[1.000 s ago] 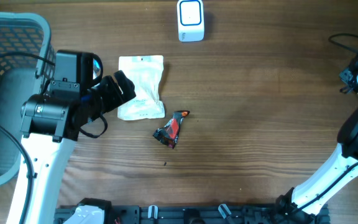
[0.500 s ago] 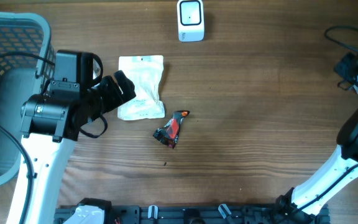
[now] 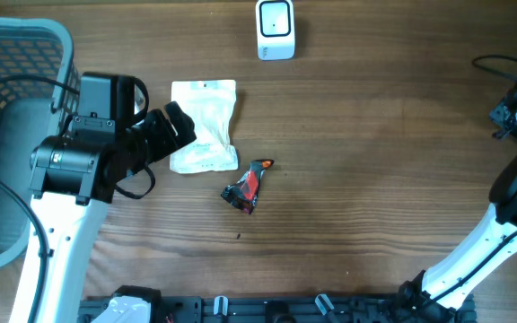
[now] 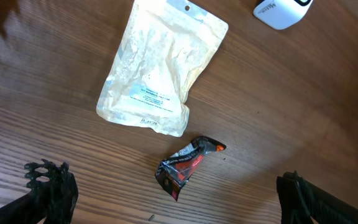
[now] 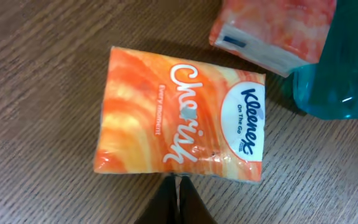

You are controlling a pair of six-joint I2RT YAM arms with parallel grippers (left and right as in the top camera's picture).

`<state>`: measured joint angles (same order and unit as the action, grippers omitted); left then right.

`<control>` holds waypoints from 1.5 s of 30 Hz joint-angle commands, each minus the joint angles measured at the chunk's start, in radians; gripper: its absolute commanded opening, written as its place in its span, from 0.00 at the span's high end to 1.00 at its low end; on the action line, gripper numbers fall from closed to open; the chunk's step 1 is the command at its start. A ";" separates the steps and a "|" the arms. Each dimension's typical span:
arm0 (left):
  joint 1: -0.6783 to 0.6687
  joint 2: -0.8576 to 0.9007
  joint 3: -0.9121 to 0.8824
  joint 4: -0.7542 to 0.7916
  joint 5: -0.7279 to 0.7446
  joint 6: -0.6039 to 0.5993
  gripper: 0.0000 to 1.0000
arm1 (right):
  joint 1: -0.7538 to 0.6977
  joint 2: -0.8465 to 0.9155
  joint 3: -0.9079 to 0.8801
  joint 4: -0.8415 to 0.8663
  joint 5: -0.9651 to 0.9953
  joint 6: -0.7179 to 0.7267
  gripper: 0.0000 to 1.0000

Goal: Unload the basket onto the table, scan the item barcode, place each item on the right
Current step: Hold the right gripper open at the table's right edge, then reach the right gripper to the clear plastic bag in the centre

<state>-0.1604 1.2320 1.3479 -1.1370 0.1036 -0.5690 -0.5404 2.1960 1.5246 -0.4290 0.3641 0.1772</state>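
Little of the job looks done. By the desk's [image 3: 375,179] left edge stands a grey basket [image 3: 7,54], and just beside it the left pincer [image 3: 183,128] hangs with its jaws wide apart over the near-left side of the white pouch [image 3: 205,126], holding nothing. The pouch, likely the item to scan, lies flat toward the far edge, left of centre, with a small red-and-black wrapper [image 3: 248,185] nearer the middle. The scanner [image 3: 276,30] sits at the far edge, well apart from both. At the right edge the right pincer [image 5: 179,186] is pressed together, empty, above an orange tissue pack [image 5: 179,118]. Grasping, carrying and presenting the barcode all remain.
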 commanded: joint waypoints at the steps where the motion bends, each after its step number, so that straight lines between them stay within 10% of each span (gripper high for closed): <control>1: 0.005 -0.002 0.009 0.002 0.011 0.015 0.00 | 0.019 -0.111 0.024 0.020 -0.126 -0.020 0.87; 13: 0.005 -0.002 0.009 0.002 0.011 0.015 0.00 | 0.267 -0.243 0.023 0.019 -1.175 0.191 0.37; 22: 0.005 -0.002 0.009 0.002 0.011 0.015 0.00 | 0.678 -0.238 0.020 -0.065 -0.888 0.225 0.03; 45: 0.005 -0.002 0.009 0.002 0.011 0.015 0.00 | 1.139 0.024 0.019 0.169 -0.804 0.533 0.03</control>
<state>-0.1604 1.2320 1.3479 -1.1370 0.1036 -0.5690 0.5945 2.1735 1.5406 -0.2893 -0.4545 0.6403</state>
